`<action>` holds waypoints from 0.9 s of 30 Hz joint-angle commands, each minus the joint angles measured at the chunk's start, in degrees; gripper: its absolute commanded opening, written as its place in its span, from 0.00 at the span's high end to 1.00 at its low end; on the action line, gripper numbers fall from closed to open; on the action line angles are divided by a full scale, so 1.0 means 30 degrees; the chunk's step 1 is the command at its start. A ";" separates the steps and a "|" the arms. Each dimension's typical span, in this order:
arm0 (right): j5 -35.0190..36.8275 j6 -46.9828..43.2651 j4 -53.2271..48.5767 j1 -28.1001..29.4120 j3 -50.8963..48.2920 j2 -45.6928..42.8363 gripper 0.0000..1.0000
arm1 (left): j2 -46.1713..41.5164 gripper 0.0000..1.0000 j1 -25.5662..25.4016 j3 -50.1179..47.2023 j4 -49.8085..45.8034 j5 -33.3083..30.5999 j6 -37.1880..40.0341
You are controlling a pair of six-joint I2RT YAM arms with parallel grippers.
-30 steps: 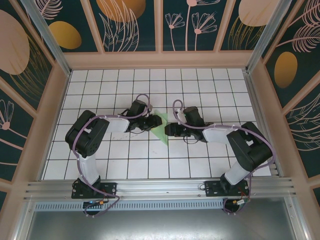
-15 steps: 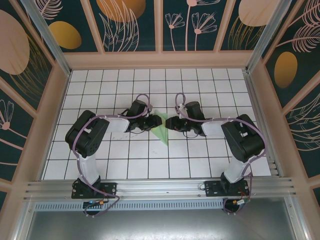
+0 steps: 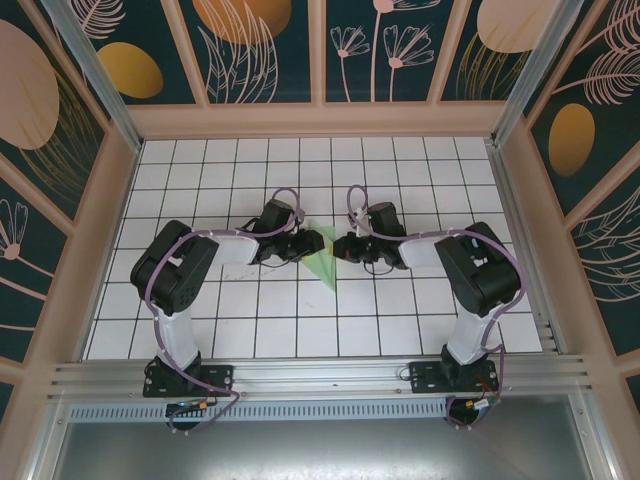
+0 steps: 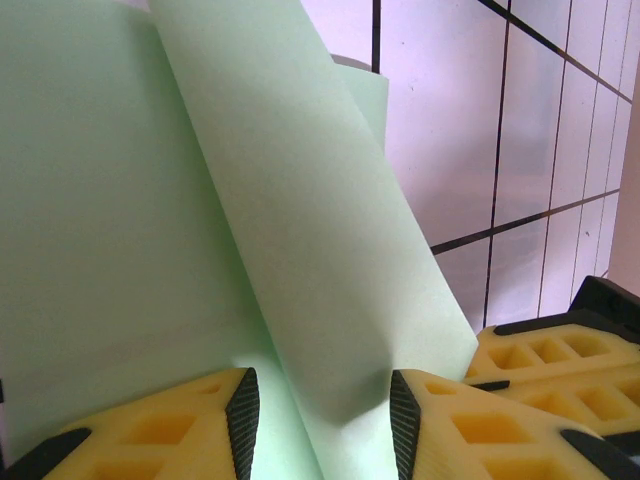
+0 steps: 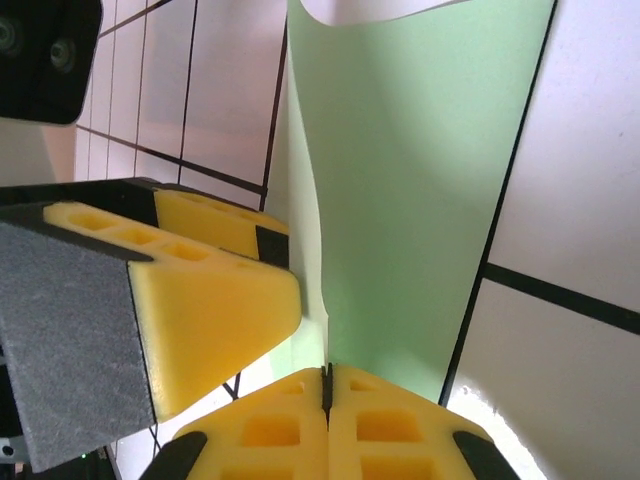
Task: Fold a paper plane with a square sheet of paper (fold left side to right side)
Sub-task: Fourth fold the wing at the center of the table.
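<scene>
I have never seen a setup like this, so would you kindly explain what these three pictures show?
Two black robot arms stand at a white tiled table. The wide picture looks down from above; the other two come from wrist cameras. Between the arms lies a thin light green sheet of paper, partly folded. The right arm's yellow foam fingers are shut on its raised edge; the left arm's fingers stand apart, a paper flap rising between them.

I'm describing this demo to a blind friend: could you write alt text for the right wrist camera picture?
The right gripper has its two yellow fingers pressed shut on the edge of a folded sheet of light green paper, which stretches away over a white tiled table. The left gripper, also yellow-fingered, sits close by on the left.
</scene>
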 commanded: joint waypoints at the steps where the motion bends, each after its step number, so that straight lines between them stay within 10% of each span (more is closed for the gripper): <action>1: 0.0787 -0.0749 -0.1127 -0.0076 0.0772 0.0388 0.97 | 0.0598 0.57 -0.0103 0.0012 -0.1036 -0.0907 0.0520; 27: 0.1492 -0.1484 -0.2481 0.0104 0.1745 0.1670 0.98 | 0.0744 0.57 -0.0138 0.0154 -0.1086 -0.0885 0.0553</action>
